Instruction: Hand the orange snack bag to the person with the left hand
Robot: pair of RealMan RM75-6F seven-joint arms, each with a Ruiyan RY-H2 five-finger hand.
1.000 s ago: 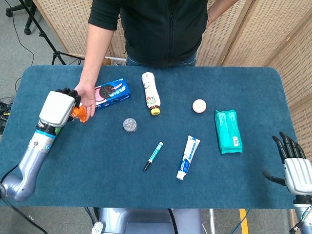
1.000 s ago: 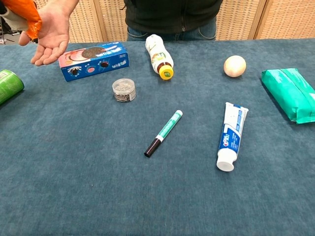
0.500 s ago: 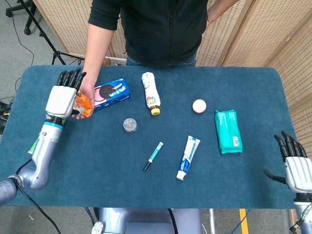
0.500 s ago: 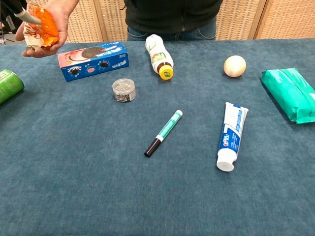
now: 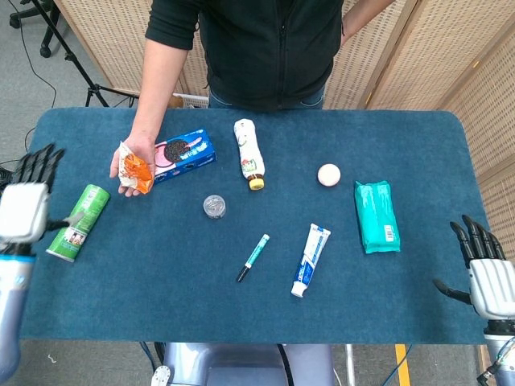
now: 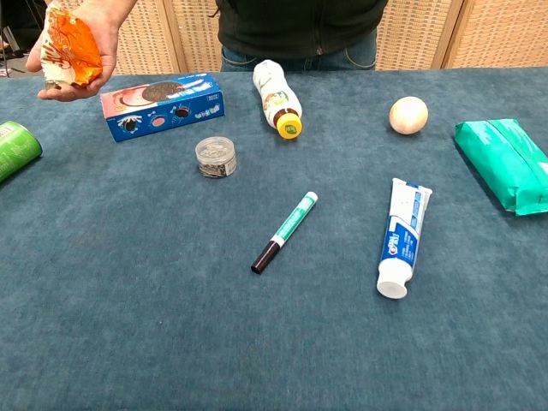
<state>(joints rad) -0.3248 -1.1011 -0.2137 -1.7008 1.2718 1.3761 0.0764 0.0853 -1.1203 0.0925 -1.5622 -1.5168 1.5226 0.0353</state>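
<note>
From my station I see the crinkly orange snack bag (image 5: pixel 133 168) lying in the person's upturned palm (image 5: pixel 127 164), above the far left part of the blue cloth-covered table (image 5: pixel 161 265) and just beside the cookie box (image 5: pixel 185 153). My left hand (image 5: pixel 26 211) hangs off the table's left edge with its dark fingers spread and nothing in it, well apart from the bag. My right hand (image 5: pixel 483 273) sits at the near right corner, fingers fanned out and empty. A green cylindrical can (image 5: pixel 78 223) lies on its side near my left hand. On the fuzzy cloth lie a white squeeze bottle (image 5: pixel 249 152) with a yellow cap, a small clear round jar (image 5: pixel 214 207), a slim marker (image 5: pixel 253 257), a flat toothpaste tube (image 5: pixel 311 260), a smooth pale ball (image 5: pixel 328 174) and a soft teal wipes pack (image 5: pixel 376 215).
</note>
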